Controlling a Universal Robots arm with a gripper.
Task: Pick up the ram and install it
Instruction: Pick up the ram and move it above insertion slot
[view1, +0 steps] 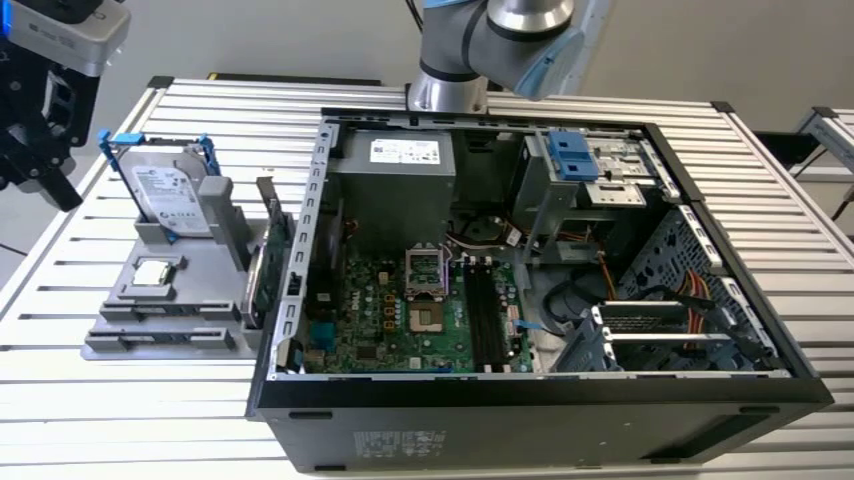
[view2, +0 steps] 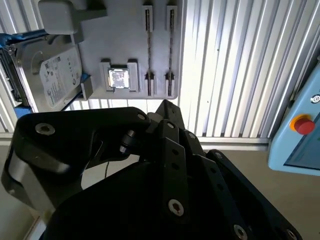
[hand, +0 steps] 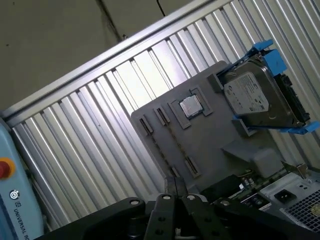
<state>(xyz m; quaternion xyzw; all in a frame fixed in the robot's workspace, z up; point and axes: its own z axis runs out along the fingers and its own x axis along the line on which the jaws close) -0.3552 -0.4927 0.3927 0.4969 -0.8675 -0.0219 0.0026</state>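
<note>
My gripper (view1: 47, 150) hangs high over the table's far edge on the exterior view's left, away from the open computer case (view1: 534, 400). In both wrist views the black fingertips (hand: 170, 187) meet in a point, shut, with nothing visible between them, above the grey parts holder (view2: 125, 30). The holder's two long narrow grooves (view2: 148, 50) each hold a thin ram stick on edge. The ram is in view. Dark memory slots (view1: 487, 320) run along the green motherboard; I cannot tell whether a stick sits in them.
The holder (view1: 174, 300) carries a silver hard drive (view1: 171, 195) in a blue caddy and a square processor chip (view1: 156, 272). A green expansion card (view1: 271, 265) stands between holder and case. A pale blue box with a red button (view2: 305, 125) sits beyond the slatted table's edge.
</note>
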